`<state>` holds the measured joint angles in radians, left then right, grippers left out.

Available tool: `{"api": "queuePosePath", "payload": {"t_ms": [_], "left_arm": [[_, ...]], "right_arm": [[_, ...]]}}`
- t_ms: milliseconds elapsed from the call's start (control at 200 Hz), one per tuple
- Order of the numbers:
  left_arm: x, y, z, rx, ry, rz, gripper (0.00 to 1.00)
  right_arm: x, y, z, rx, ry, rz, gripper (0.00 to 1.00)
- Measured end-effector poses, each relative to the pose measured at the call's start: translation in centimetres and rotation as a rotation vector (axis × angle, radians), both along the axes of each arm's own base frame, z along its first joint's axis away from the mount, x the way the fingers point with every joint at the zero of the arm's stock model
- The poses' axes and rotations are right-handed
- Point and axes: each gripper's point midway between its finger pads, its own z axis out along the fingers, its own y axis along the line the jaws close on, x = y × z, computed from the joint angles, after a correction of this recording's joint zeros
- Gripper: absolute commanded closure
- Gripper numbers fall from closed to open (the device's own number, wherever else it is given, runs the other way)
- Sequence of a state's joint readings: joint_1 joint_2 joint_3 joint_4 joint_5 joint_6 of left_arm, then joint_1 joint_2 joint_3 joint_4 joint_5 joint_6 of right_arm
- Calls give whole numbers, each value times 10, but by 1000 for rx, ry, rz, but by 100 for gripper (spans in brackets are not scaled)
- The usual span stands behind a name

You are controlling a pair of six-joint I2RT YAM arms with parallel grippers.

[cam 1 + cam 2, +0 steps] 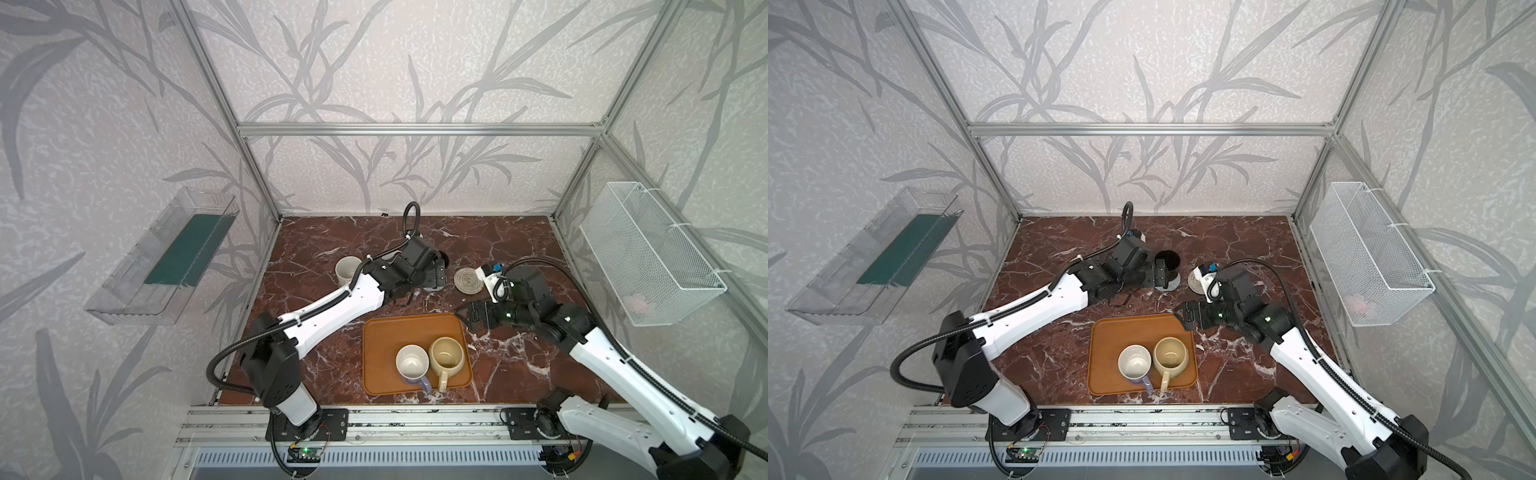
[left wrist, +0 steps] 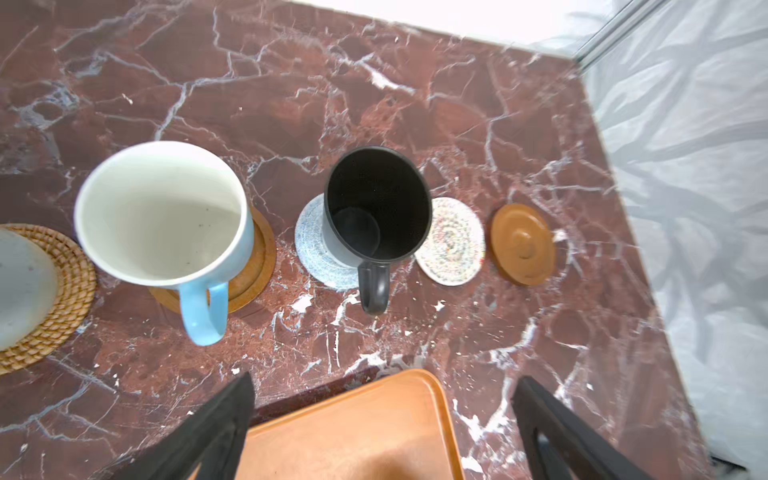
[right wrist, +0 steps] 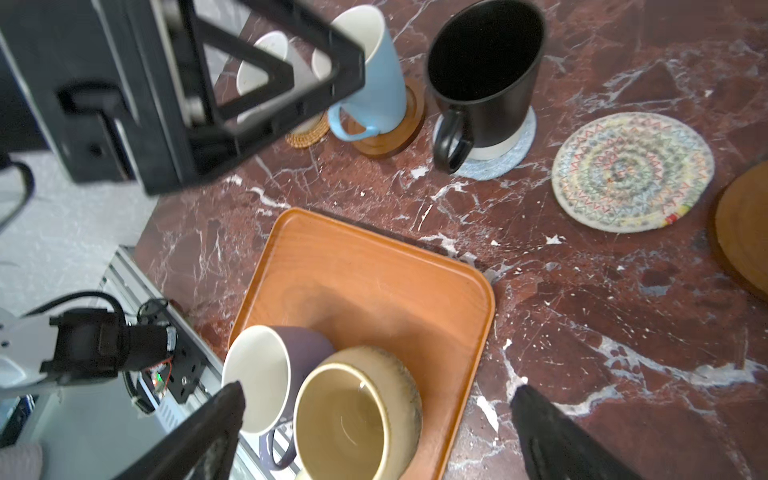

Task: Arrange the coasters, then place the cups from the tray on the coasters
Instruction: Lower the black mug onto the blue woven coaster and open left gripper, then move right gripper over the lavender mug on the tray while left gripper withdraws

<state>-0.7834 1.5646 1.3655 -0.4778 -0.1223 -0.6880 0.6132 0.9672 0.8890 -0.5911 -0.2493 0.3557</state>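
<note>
An orange-brown tray (image 1: pixel 395 332) holds two touching mugs, a lavender mug (image 1: pixel 412 361) and a cream-yellow mug (image 1: pixel 446 353); beyond it a black mug (image 2: pixel 376 208) stands on a grey-blue woven coaster (image 2: pixel 311 253) and a light blue mug (image 2: pixel 162 208) on a smooth brown coaster (image 2: pixel 259 253); a cream-beige woven coaster (image 2: pixel 453 241) and a second brown coaster (image 2: pixel 523 243) lie bare; a white mug (image 1: pixel 347 269) sits on a tan rattan coaster (image 2: pixel 70 291), cut off in the left wrist view; a white wire basket (image 1: pixel 623 232) on the wall holds something pale and blurred. The left end effector (image 2: pixel 384 380) and right end effector (image 3: pixel 376 388) gape, gripping nothing; the worktop (image 1: pixel 324 249) is red-brown veined marble; leaf-patterned walls surround it.
</note>
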Motion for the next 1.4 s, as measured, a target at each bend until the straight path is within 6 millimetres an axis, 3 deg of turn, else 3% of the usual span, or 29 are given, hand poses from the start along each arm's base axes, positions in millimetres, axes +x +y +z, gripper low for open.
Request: {"api": "queuePosePath", "payload": {"t_ms": [185,480,825,1140,1400], "left_arm": [[-23,25,17,-73,-25,-57,1],[-49,60,35,-148,-31,-90,3],[-86,73,-7,-176,115,-149,4],[-101,78,-11,-191,151,-165,6],[-113,86,-31,-167,202,-161,6]], "right_arm": [[-27,15,-11,-81,2,88,7],[-69,44,-25,-171,-8,222,26],[-101,65,-39,-217,0,285,37],[-124,92,-69,-283,36,334,44],[-136,100,-93,-345,67,352,47]]}}
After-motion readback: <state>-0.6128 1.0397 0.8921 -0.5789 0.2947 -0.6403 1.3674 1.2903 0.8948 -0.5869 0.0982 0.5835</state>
